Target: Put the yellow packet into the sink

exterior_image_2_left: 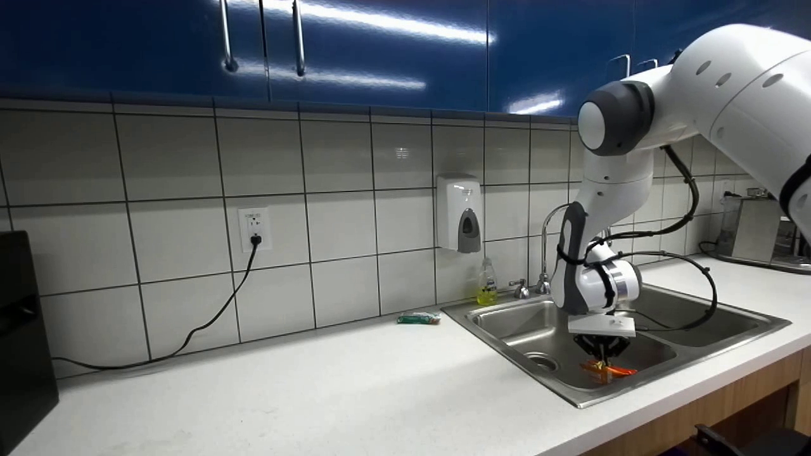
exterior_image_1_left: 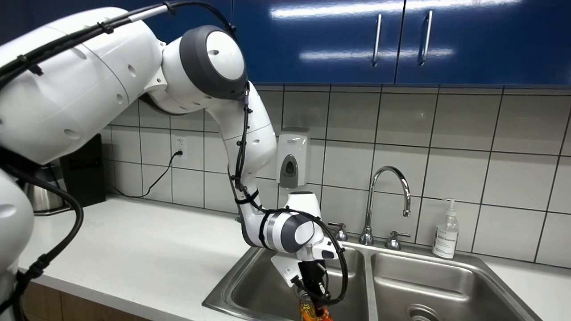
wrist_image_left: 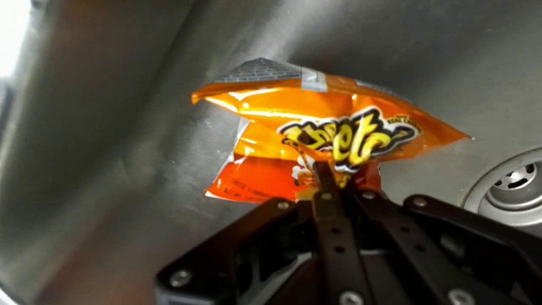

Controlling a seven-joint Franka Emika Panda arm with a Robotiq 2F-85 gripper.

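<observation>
The yellow packet, orange-yellow with red parts, shows in the wrist view (wrist_image_left: 292, 103) and in both exterior views (exterior_image_1_left: 308, 312) (exterior_image_2_left: 621, 371). My gripper (wrist_image_left: 341, 178) is shut on the middle of the packet, which is folded and crumpled around the fingertips. In both exterior views the gripper (exterior_image_1_left: 317, 301) (exterior_image_2_left: 604, 360) points down into a bowl of the steel sink (exterior_image_1_left: 371, 290) (exterior_image_2_left: 516, 356). The packet is over the floor of that bowl, beside its round drain (wrist_image_left: 512, 190). I cannot tell whether it touches the floor.
The chrome faucet (exterior_image_1_left: 369, 209) and its handles stand behind the bowls. A clear pump bottle (exterior_image_1_left: 446, 236) and a yellow soap bottle (exterior_image_2_left: 486, 288) stand at the sink's back edge. A green packet (exterior_image_2_left: 418, 318) lies on the counter by the wall. Blue cabinets (exterior_image_1_left: 321, 44) hang above.
</observation>
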